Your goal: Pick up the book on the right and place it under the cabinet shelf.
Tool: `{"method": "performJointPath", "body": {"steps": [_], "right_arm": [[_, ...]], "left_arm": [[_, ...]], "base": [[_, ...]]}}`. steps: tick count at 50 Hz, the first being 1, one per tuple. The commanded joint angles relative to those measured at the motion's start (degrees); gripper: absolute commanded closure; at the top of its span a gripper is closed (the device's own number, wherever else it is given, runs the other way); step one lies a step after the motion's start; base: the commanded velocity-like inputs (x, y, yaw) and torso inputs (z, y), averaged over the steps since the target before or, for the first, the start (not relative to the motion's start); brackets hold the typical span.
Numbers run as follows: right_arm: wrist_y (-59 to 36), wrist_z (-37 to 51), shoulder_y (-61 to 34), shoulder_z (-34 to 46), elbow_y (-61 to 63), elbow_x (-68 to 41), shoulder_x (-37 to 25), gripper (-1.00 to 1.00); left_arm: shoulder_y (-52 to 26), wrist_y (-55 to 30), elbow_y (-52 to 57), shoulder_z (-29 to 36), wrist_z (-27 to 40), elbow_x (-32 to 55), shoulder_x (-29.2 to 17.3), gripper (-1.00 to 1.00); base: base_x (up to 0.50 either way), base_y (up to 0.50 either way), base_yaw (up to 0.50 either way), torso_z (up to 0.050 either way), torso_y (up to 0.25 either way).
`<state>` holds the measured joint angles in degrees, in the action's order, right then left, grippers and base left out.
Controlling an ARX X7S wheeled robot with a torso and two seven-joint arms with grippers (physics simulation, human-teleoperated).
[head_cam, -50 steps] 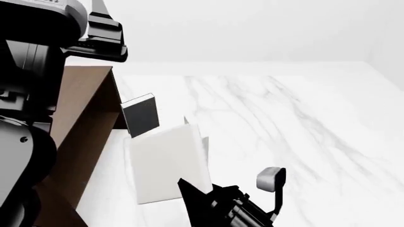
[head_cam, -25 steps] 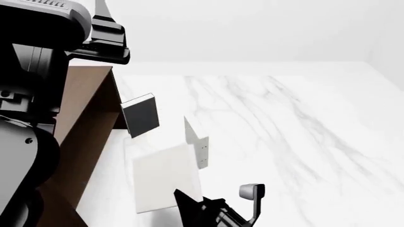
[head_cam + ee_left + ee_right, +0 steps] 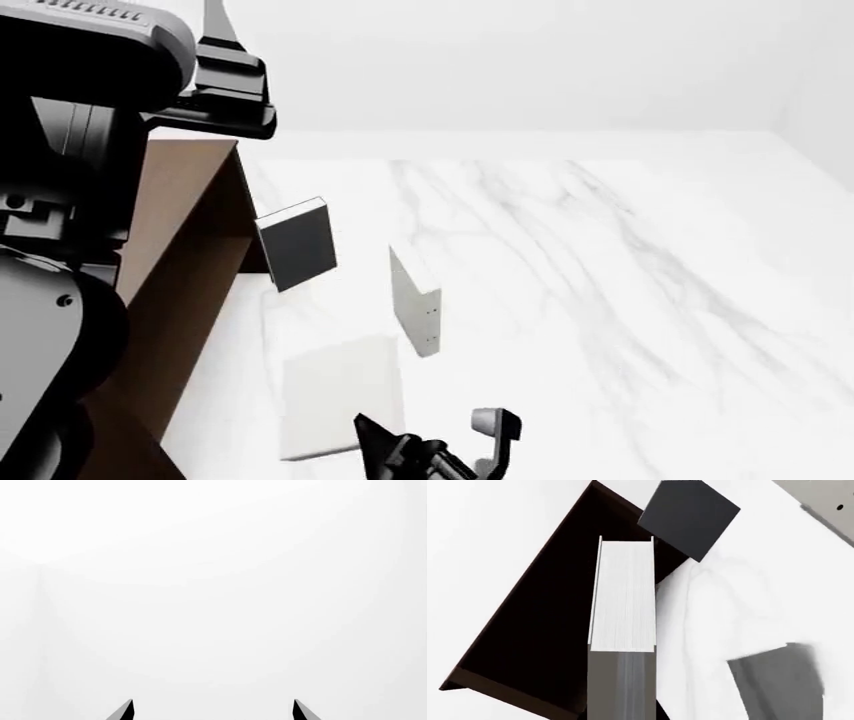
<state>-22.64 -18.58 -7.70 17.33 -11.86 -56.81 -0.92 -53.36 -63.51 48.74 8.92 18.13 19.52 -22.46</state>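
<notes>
The white marble surface [image 3: 641,300] carries the brown cabinet shelf [image 3: 180,260]. Beside it stand a dark charcoal book [image 3: 299,246] and a white dotted-edge book [image 3: 415,300].

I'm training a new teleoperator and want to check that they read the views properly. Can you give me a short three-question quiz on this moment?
1. True or false: the left gripper has a book between its fingers.
2. How many books show in the head view?
3. In the head view, the cabinet shelf stands on which side of the dark charcoal book? A. its left B. its right C. in front of it

Key:
1. False: the fingers are apart with nothing between them.
2. Three: the book, the dark charcoal book and the dotted white book.
3. A
</notes>
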Motion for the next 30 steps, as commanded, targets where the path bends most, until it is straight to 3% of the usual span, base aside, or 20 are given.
{"method": "performJointPath", "body": {"steps": [1,18,22,30], "right_arm": [[5.8,-1.6,-3.6,6.0,-8.6,-5.3,0.4,1.0],[22.7,0.3,-11.8,20.9,-26.0,-16.5,0.8,1.0],[28.2,-0.5,-14.7,28.8,-31.5,-23.3,0.9,1.0],[39.4,-2.5,-20.6,52.8,-39.1,-42.3,0.9,1.0]], "left_arm": [[-0.2,-0.1,0.0,0.2,0.1,0.3,-0.1,-1.0],[-0.2,-0.1,-0.1,0.8,0.4,0.6,-0.1,-1.0],[-0.4,-0.2,-0.1,0.9,0.4,0.8,-0.1,-1.0],[-0.6,-0.3,0.0,1.0,0.5,0.9,-0.2,-1.0]], "base": [[0.0,0.0,0.0,0.0,0.0],[0.0,0.0,0.0,0.0,0.001],[0.01,0.0,0.01,0.0,0.0],[0.01,0.0,0.01,-0.005,0.0]]}}
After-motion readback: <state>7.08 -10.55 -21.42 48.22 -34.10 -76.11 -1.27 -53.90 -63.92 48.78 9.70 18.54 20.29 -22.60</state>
